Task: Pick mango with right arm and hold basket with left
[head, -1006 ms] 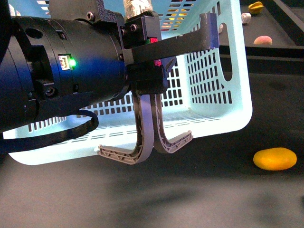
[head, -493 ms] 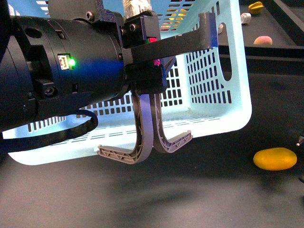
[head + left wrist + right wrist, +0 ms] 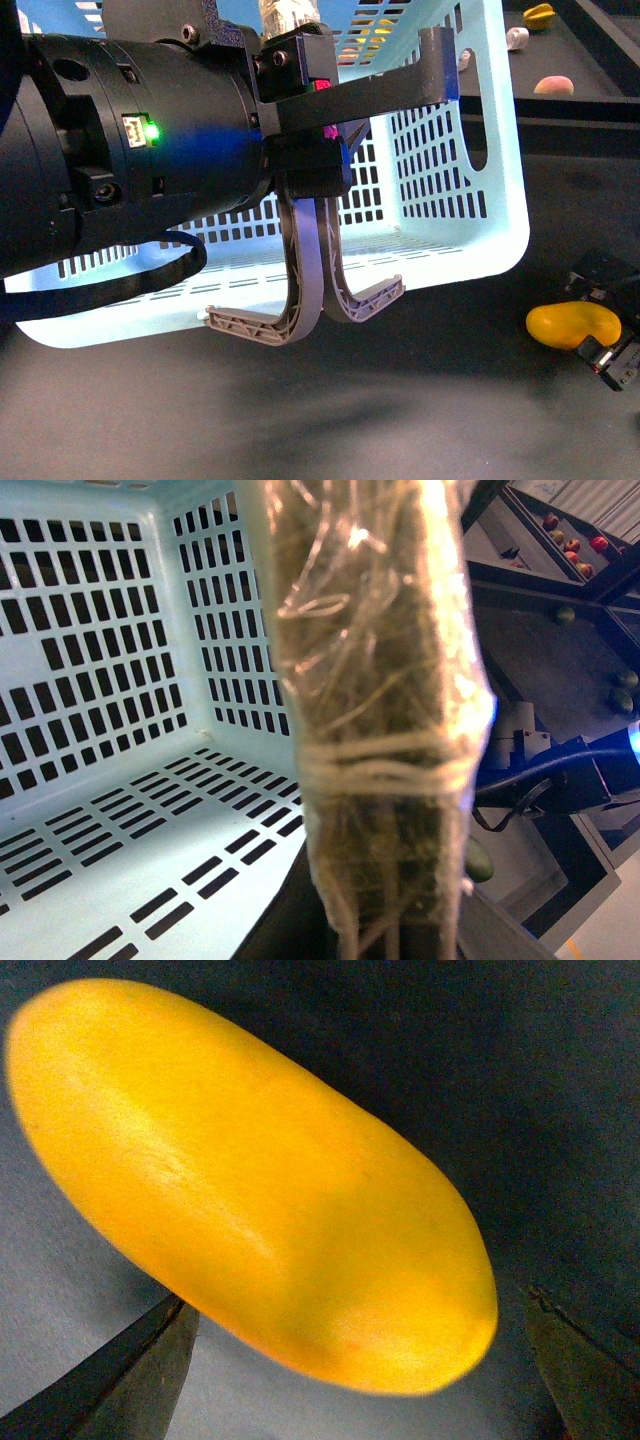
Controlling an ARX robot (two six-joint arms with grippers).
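Near right: mango [image 3: 572,324] lies on worktop [image 3: 400,420], with right tool [image 3: 605,322] open astride it and no grip taken. Judged light, firm and slippery-skinned; take it across the middle. Farther left: left tool [image 3: 330,112] is clamped on the handles of the basket [image 3: 490,200].

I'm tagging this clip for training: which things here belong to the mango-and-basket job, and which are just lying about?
In the job: mango, basket, left gripper clamping its handles, right gripper with fingers either side of the mango.
Lying about: yellow fruit, white object, pinkish fruit, all far back on the right.
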